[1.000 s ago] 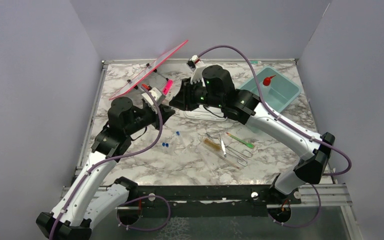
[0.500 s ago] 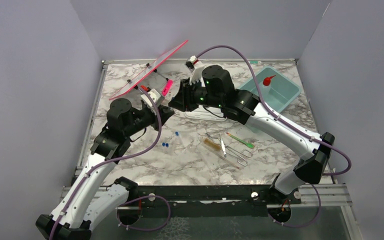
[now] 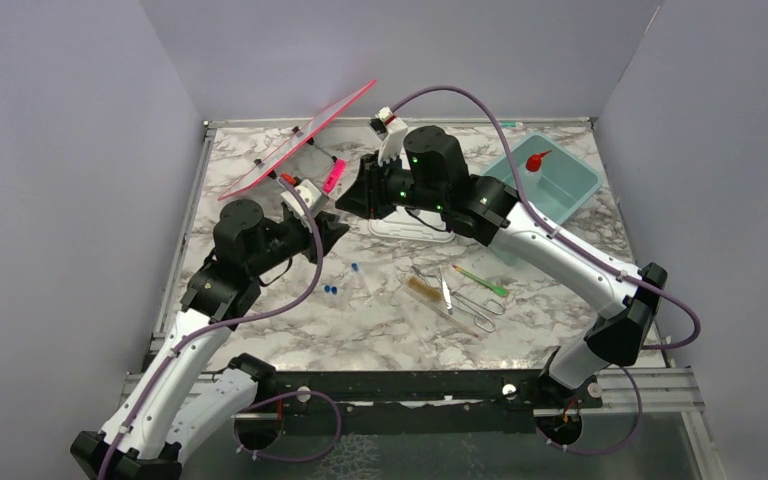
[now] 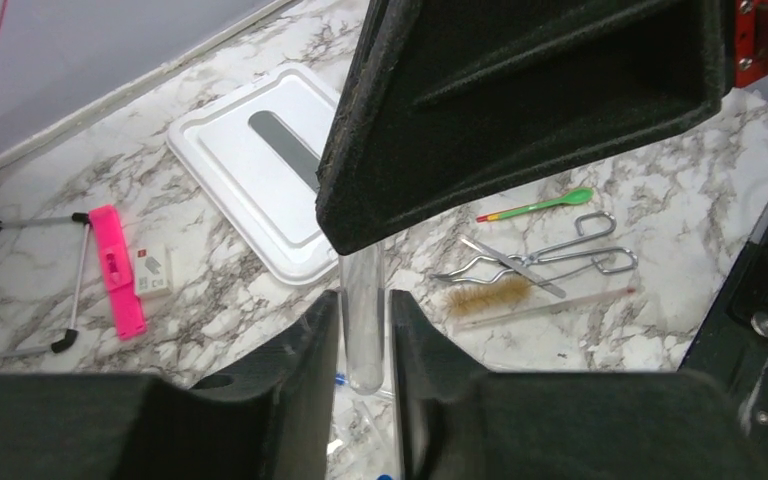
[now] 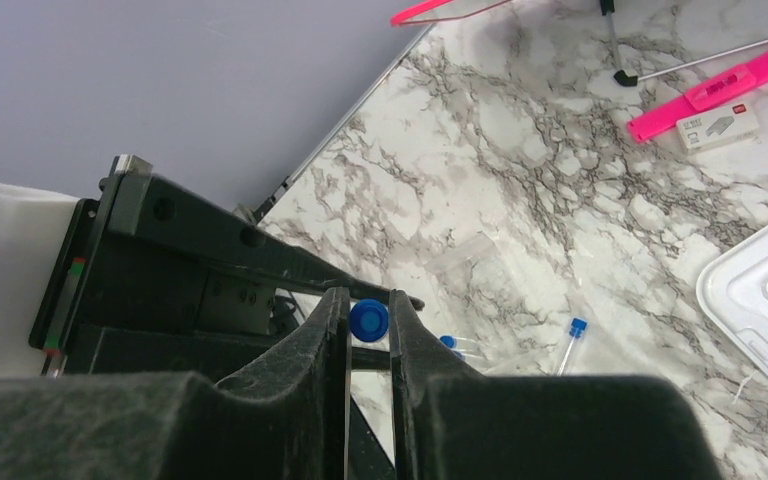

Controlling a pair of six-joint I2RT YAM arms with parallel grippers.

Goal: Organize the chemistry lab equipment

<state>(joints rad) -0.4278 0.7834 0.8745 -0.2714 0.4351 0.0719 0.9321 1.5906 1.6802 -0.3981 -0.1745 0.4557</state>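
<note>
walls: plain lavender | table: white-grey marble top | front rail: black

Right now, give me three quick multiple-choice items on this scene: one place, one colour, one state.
1. The squeeze bottle sits: A inside the teal tub, B left of it, C in front of it.
2. The cap in the right gripper is: A red, B blue, C green.
3. The left gripper is: A open, B shut on the clear tube, C shut on nothing.
Key: 1 A, its red nozzle shows inside the tub; 2 B, the right wrist view shows it blue; 3 A, the left wrist view shows the tube unclamped.
</note>
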